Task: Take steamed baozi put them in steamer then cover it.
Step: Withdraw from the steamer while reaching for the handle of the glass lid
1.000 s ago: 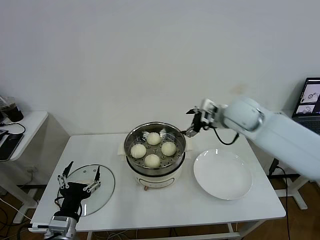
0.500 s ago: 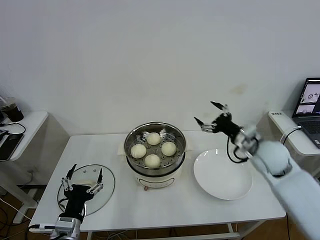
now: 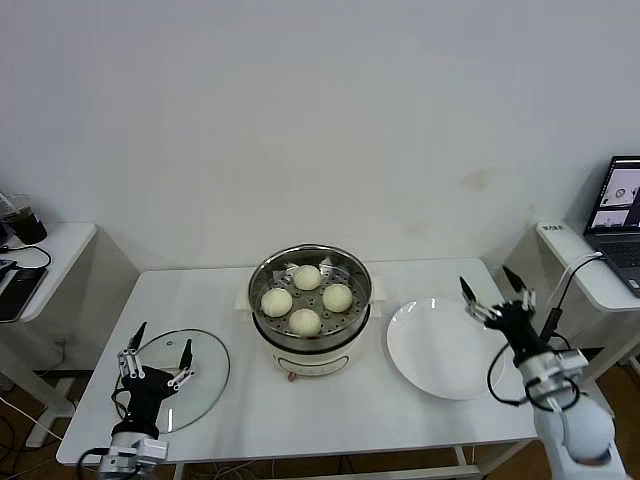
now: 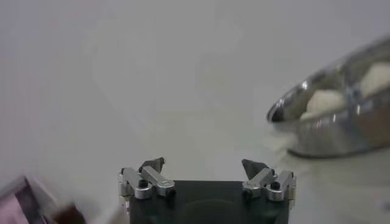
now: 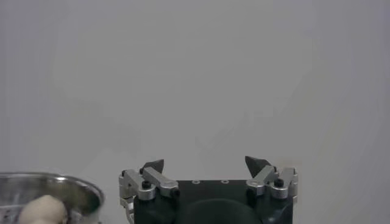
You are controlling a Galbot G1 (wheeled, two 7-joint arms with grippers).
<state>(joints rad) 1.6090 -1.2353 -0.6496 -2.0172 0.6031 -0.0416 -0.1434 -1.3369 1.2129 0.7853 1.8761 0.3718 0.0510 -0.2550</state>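
Four cream-white baozi [image 3: 306, 296] lie in the shiny steel steamer [image 3: 262, 272] on its cream-white pot base at the table's middle. The clear glass cover [image 3: 205, 372] lies flat on the table at the front left. My left gripper [image 3: 157, 352] is open and empty, over the cover's near edge. My right gripper [image 3: 496, 289] is open and empty, at the table's right edge beside the white plate. The steamer's rim and baozi also show in the left wrist view [image 4: 341, 100] and in the right wrist view [image 5: 42, 208].
A flat white round plate [image 3: 446, 349] lies right of the steamer. A side table with a dark cup [image 3: 22, 222] stands at the far left. A laptop [image 3: 620, 205] stands on a stand at the far right.
My right arm has drawn back from beside the steamer, to the right, to the table's right edge, its gripper open. My left gripper has stayed by the cover, shifting slightly.
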